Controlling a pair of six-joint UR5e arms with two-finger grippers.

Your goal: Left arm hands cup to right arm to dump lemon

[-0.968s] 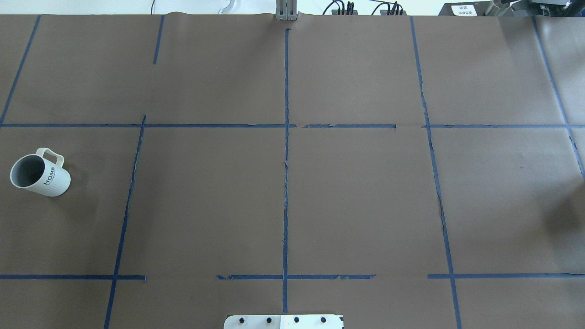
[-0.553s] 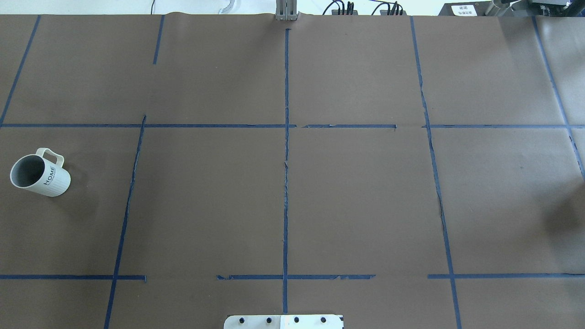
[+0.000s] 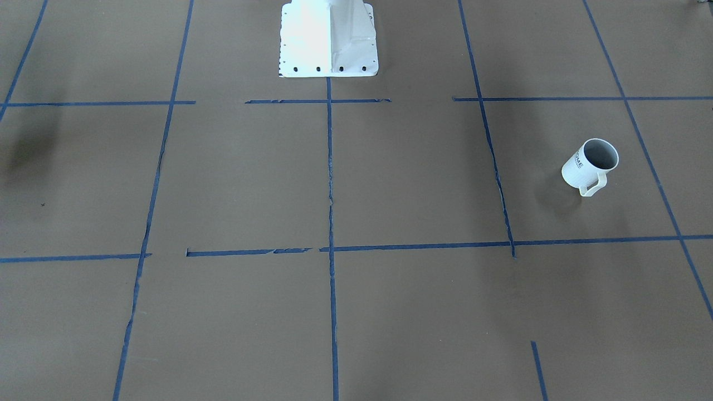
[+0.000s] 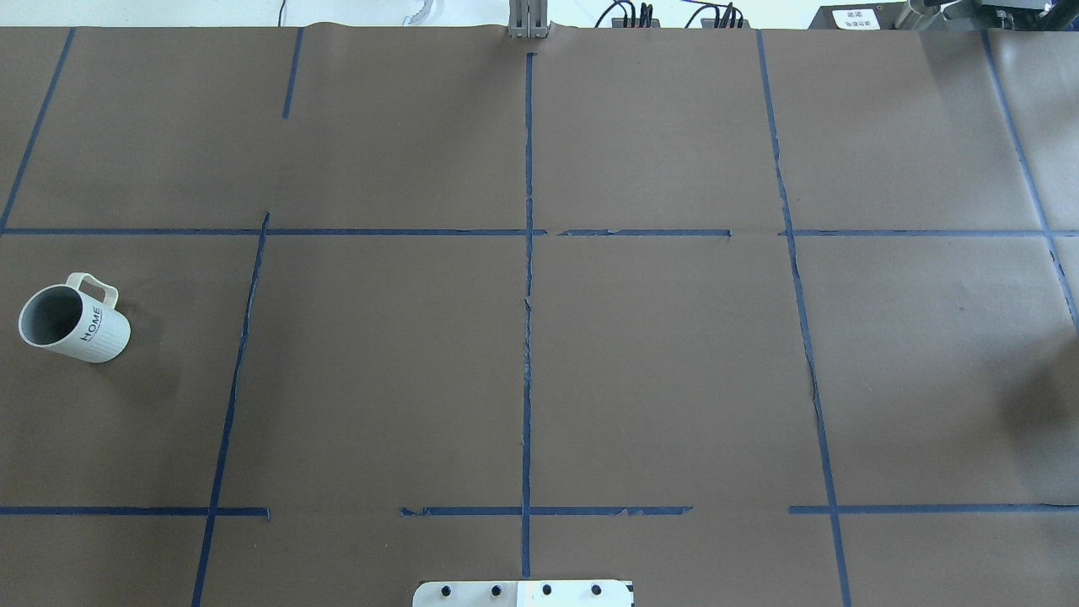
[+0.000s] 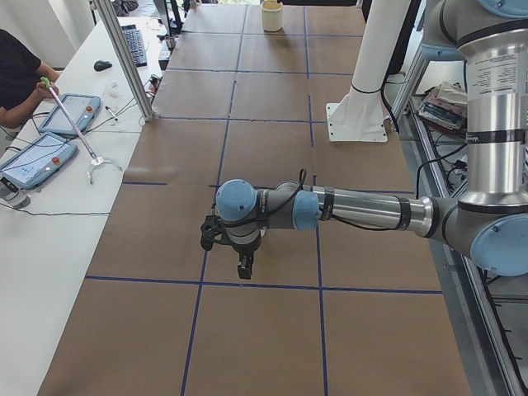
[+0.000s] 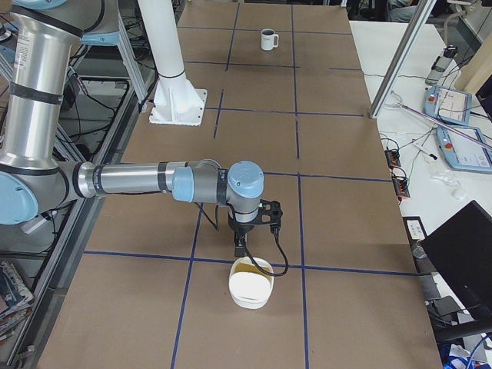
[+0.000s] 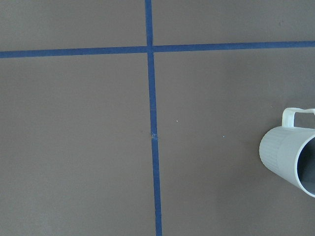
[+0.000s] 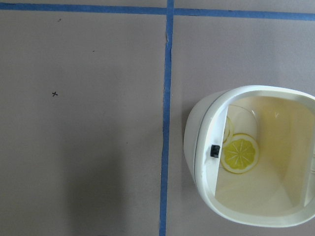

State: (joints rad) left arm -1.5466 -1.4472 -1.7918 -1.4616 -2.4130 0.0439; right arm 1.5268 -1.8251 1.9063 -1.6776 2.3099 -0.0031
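The white ribbed cup [image 4: 74, 316] marked HOME stands upright at the table's left, handle towards the far side. It also shows in the front view [image 3: 590, 164], the right side view [image 6: 267, 39] and at the left wrist view's right edge [image 7: 288, 157]. Its grey inside shows no lemon. The left arm [image 5: 346, 210] reaches over the table. Its gripper [image 5: 245, 268] points down near the cup, and I cannot tell whether it is open. The right arm [image 6: 138, 181] holds its gripper [image 6: 240, 247] just above a white bowl, and I cannot tell its state.
The white bowl [image 6: 250, 284] at the table's right end holds yellow citrus slices [image 8: 239, 153]. The white robot pedestal [image 3: 328, 39] stands mid-table at the robot's side. Blue tape lines grid the brown table [image 4: 674, 354]. A side bench with tablets [image 5: 49, 132] flanks the far edge.
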